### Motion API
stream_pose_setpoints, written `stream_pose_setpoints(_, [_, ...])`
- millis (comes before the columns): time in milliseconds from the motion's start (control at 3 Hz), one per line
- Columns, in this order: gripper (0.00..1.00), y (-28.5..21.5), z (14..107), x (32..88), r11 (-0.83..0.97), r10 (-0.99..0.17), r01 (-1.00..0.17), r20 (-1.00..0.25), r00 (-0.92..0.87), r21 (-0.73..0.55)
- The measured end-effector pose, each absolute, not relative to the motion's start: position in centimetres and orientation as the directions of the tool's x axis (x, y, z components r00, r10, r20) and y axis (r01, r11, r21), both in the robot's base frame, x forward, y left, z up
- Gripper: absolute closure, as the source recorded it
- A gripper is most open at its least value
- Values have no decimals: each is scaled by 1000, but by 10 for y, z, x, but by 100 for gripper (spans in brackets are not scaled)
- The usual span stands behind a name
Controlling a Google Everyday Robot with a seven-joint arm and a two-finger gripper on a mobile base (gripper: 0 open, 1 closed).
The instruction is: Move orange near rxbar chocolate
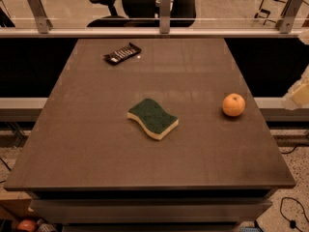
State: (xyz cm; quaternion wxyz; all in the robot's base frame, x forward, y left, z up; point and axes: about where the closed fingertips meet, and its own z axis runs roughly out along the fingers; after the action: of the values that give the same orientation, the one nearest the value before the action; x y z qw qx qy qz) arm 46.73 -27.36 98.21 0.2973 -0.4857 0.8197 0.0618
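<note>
The orange [233, 105] sits on the dark table [87, 149] near its right edge, about halfway back. The rxbar chocolate [122, 53], a flat black bar with white print, lies at the far left of the table, well apart from the orange. My gripper [300, 94] shows only as a pale shape at the right edge of the camera view, off the table and to the right of the orange. It touches nothing.
A green-and-yellow wavy sponge [152, 118] lies in the middle of the table, between the orange and the bar. A glass barrier with metal posts [165, 8] runs along the far edge. An office chair [108, 6] stands behind it.
</note>
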Motion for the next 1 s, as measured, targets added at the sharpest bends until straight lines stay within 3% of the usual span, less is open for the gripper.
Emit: stream_pose_setpoints(1000, [0, -293, 959, 455, 662, -573, -717, -764, -296, -219])
